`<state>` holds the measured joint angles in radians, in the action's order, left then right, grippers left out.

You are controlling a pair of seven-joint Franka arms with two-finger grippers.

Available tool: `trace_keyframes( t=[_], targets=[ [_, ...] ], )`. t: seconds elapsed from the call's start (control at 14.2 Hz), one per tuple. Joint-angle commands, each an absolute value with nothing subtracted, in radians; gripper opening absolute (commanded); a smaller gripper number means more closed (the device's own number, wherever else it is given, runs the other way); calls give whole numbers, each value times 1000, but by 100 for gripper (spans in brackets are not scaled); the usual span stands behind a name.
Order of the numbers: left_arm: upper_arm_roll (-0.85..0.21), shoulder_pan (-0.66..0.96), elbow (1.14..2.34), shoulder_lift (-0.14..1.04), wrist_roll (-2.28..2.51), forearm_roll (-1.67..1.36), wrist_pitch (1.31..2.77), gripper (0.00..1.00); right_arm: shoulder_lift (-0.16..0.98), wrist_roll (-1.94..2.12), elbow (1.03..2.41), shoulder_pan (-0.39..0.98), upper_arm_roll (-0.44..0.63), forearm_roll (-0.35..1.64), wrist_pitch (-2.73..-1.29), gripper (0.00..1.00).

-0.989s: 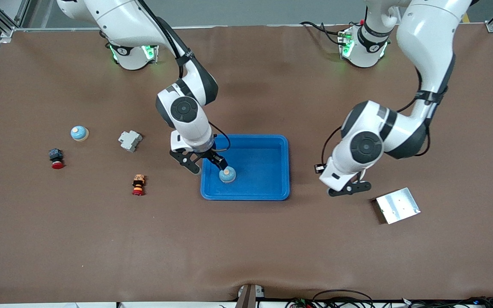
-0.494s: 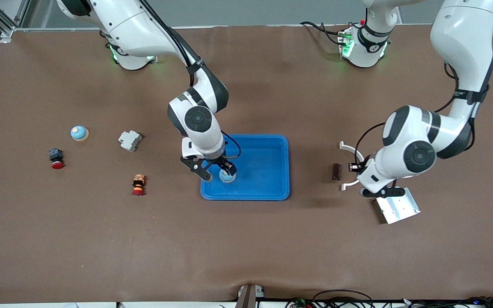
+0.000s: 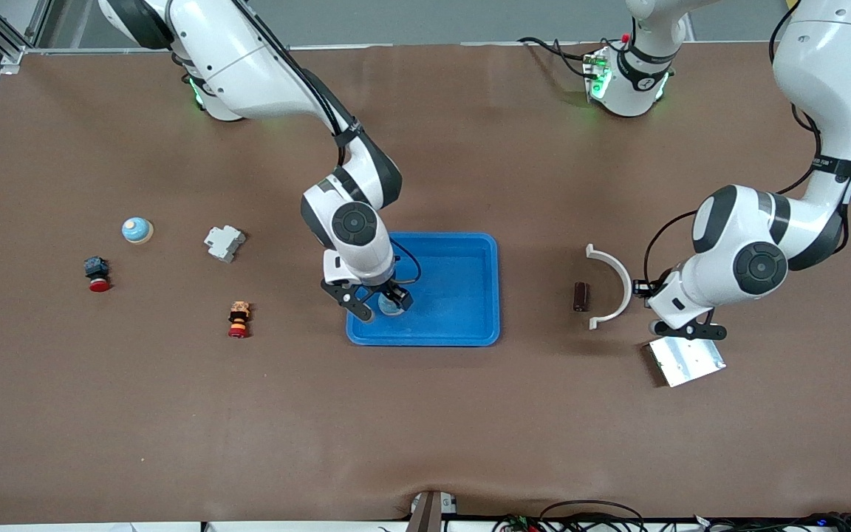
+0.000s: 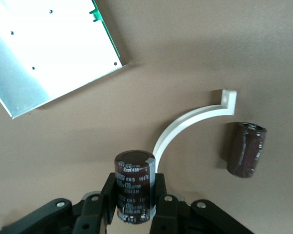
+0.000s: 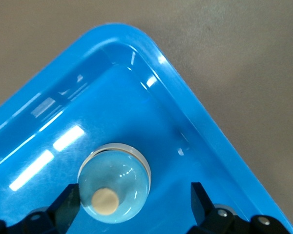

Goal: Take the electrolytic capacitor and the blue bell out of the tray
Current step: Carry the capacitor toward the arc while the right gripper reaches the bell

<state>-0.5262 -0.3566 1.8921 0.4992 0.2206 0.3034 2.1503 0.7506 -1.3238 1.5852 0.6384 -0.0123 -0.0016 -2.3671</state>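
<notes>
A light-blue bell (image 3: 390, 306) with a beige knob stands in the blue tray (image 3: 462, 295), near the corner closest to the front camera at the right arm's end. My right gripper (image 3: 380, 302) is open around it; in the right wrist view (image 5: 134, 201) one finger (image 5: 68, 204) is against the bell (image 5: 114, 183) and the other stands apart. My left gripper (image 3: 688, 330) is up beside the metal plate (image 3: 686, 360), shut on a dark brown capacitor (image 4: 134, 180). A second capacitor (image 3: 580, 295) lies on the table beside a white curved bracket (image 3: 612, 284).
Toward the right arm's end lie a second blue bell (image 3: 136, 230), a grey breaker (image 3: 224, 242), a black-and-red button (image 3: 97, 273) and an orange-and-red button (image 3: 238, 318). The left wrist view shows the plate (image 4: 49, 48), the bracket (image 4: 195, 122) and the lying capacitor (image 4: 246, 148).
My left arm has swung toward its own end of the table, uncovering the bracket and the lying capacitor. My right gripper has shifted over the bell, which stays in the tray.
</notes>
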Motion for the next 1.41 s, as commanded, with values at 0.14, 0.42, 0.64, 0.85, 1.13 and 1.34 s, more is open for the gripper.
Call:
trace_keyframes(
  t=[0.14,0.42,0.64,0.85,1.13,1.34],
  targets=[
    [-546,-411,2019,469,215,389,2304,0,804,-1350,1525,658,-2,-18,-2355,100],
    [-546,-439,2065,482,215,463,2371,0,804,-1342,1525,657,-2,-18,-2355,96],
    [-546,-465,2083,498,215,491,2405,0,807,-1338,1514,657,-2,-17,-2355,79],
    [-545,-479,2098,512,215,518,2440,0,807,-1344,1513,664,-3,-14,-2355,79],
    [-545,-497,2102,531,215,546,2462,0,805,-1331,1491,663,-3,-11,-2347,0],
    [-546,-500,2105,540,215,546,2476,0,798,-1330,1448,660,-3,-2,-2265,0]
  ],
)
